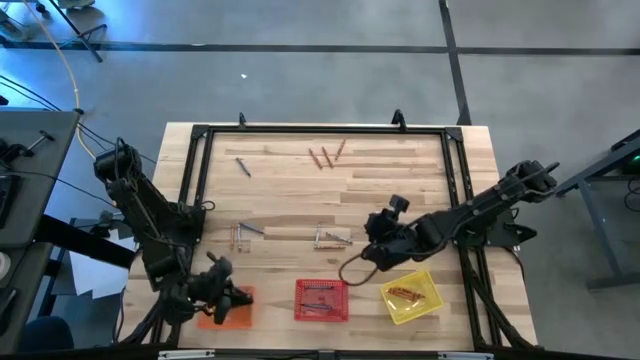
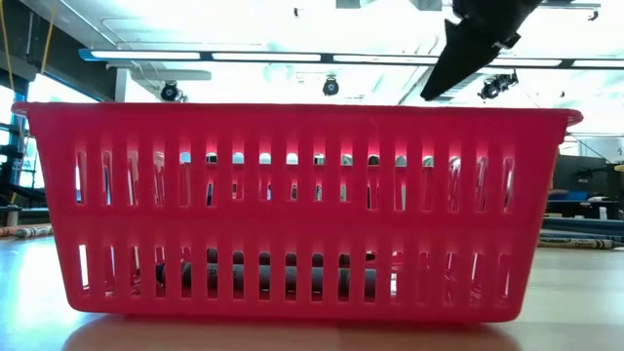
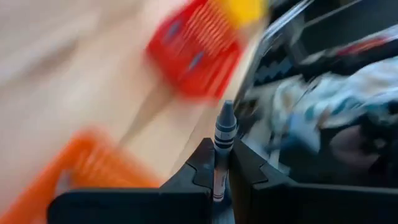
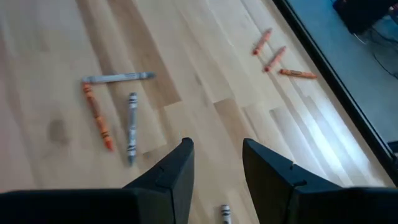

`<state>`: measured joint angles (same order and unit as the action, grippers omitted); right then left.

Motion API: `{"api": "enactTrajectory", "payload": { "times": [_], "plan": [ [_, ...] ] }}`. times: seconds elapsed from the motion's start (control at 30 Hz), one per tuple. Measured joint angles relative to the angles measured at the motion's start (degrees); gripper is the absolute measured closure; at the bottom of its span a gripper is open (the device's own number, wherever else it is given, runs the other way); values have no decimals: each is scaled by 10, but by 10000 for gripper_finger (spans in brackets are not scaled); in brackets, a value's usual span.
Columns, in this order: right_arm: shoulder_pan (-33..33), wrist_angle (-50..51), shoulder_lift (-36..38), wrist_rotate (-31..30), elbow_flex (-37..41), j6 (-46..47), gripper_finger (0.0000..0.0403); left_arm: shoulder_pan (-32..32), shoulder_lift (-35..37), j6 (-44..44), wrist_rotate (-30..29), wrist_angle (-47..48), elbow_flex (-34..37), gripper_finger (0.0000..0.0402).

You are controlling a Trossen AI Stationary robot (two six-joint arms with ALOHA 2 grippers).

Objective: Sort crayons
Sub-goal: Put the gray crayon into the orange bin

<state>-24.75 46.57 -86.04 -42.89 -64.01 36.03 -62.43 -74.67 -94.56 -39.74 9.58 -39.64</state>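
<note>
Blocking the low view: red basket [image 2: 292, 210].

Small groups of crayons lie across the middle of the pale wooden bench [image 1: 400, 180]. The near edge is taken up by three square mesh baskets (orange [image 1: 228, 308], red [image 1: 321, 300], yellow [image 1: 412, 296]). Small clusters of thin crayons [image 1: 326, 155] are scattered toward the far side.

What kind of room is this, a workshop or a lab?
Most likely a robotics lab: two arms work at a framed wooden table on a bare concrete floor, with long ceiling strip lights and equipment benches alongside.
</note>
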Motion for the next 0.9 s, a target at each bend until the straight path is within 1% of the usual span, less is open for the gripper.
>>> {"api": "enactTrajectory", "payload": {
  "times": [0.07, 0.13, 0.33, 0.47, 0.57, 0.63, 0.73, 0.9],
  "plan": [
    [11, -3, 0, 0, 0, 1, 274, 0, 0, -64, 64, 36, 0, 397],
    [21, -10, 0, 0, 0, 2, 274, 0, 0, -103, 101, 63, 0, 397],
    [42, -33, 0, 3, 0, 0, 274, 0, 5, -127, 139, 98, 0, 397],
    [47, -32, 0, 14, 0, -3, 274, 1, 5, -185, 212, 161, 0, 397],
    [46, -32, 0, 14, 0, -4, 274, 6, 5, -215, 252, 210, 0, 397],
    [46, -32, 0, 14, 0, -4, 274, 11, 5, -224, 265, 223, 0, 396],
    [46, -32, 0, 14, 0, -4, 274, 20, 4, -215, 266, 214, 0, 391],
    [46, -31, 0, 14, 0, -5, 274, 32, 5, -209, 272, 196, 0, 368]
  ]
}}
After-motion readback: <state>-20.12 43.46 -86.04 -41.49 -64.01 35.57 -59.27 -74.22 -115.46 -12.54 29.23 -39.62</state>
